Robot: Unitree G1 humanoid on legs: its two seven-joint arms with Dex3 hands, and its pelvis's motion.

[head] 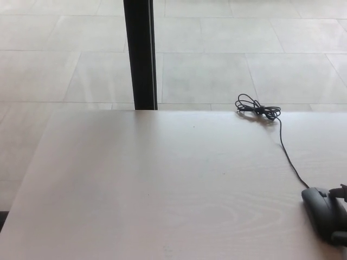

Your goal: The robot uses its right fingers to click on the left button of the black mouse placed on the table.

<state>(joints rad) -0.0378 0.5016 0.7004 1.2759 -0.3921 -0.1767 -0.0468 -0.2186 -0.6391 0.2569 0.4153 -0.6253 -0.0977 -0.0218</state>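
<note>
The black mouse [323, 211] lies on the pale wooden table [162, 184] at the bottom right, partly cut off by the picture's edge. Its thin black cable [287, 154] runs back to a tangled coil [259, 108] near the table's far edge. Only small black bits of my right hand [342, 191] show at the right border, right against the mouse's far end, and how the hand is set cannot be made out. My left hand is out of the picture.
A black vertical post [140, 54] stands behind the table's far edge, left of centre. Beyond it is a light tiled floor [217, 65]. The table's left edge slants along the lower left.
</note>
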